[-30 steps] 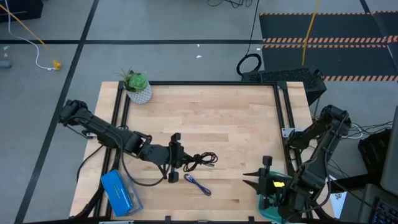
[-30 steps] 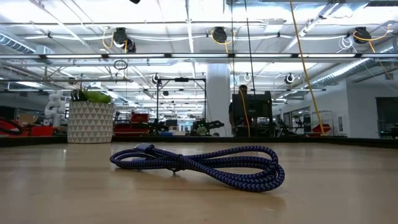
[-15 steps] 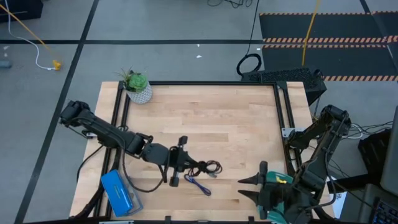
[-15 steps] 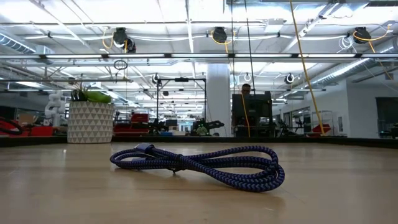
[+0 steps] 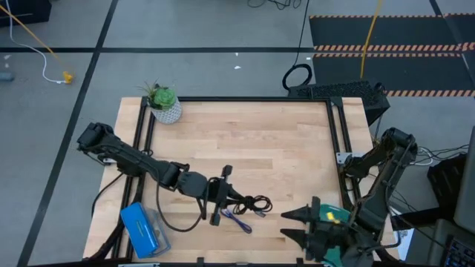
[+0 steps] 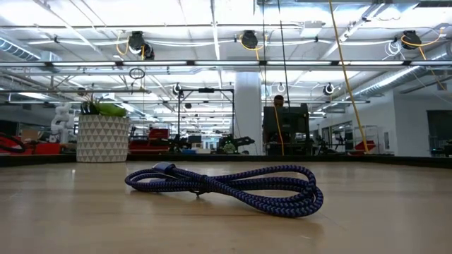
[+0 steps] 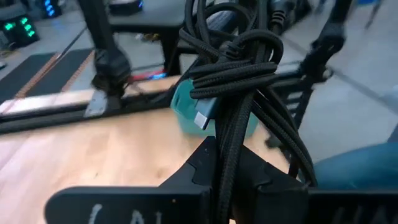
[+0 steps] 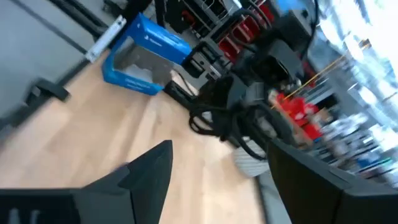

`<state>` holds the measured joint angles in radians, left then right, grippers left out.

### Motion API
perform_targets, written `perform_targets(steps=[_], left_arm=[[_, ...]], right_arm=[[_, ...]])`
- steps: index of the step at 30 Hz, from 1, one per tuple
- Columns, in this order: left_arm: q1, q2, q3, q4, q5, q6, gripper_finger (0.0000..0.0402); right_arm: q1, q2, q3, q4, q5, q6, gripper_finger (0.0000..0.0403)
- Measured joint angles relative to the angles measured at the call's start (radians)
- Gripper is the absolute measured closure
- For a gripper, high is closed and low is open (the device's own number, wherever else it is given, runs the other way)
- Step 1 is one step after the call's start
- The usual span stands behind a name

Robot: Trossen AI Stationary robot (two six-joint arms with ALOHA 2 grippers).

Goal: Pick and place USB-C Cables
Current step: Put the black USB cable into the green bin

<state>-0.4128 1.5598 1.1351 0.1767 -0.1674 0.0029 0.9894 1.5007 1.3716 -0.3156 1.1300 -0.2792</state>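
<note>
USB-C cables are moving across the table: the left gripper (image 5: 223, 196) is clamped on a black cable (image 5: 252, 205) whose loops are trailing ahead of its fingers, and over the last second it has been carrying the bundle rightward, toward the teal tray (image 7: 186, 109). The blue-purple cable (image 5: 237, 219) is lying untouched on the wood just beside it. The right gripper (image 5: 297, 224), fingers spread wide, is edging in from the tray's corner, probably to receive a handover or simply to wait.
</note>
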Motion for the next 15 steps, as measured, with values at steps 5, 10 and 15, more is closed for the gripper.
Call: perform_targets(steps=[5,10,15], left_arm=[[0.012,0.055,0.0,0.056,0.087,0.025,0.0376],[0.019,0.058,0.0,0.057,0.098,0.029,0.0376],[0.02,0.058,0.0,0.056,0.098,0.022,0.0376]], right_arm=[[-0.022,0.056,0.0,0.151,-0.001,-0.271,0.0147],[-0.04,0.086,0.0,0.187,0.0,-0.361,0.0147],[-0.076,0.118,0.0,0.216,0.0,-0.425,0.0147]])
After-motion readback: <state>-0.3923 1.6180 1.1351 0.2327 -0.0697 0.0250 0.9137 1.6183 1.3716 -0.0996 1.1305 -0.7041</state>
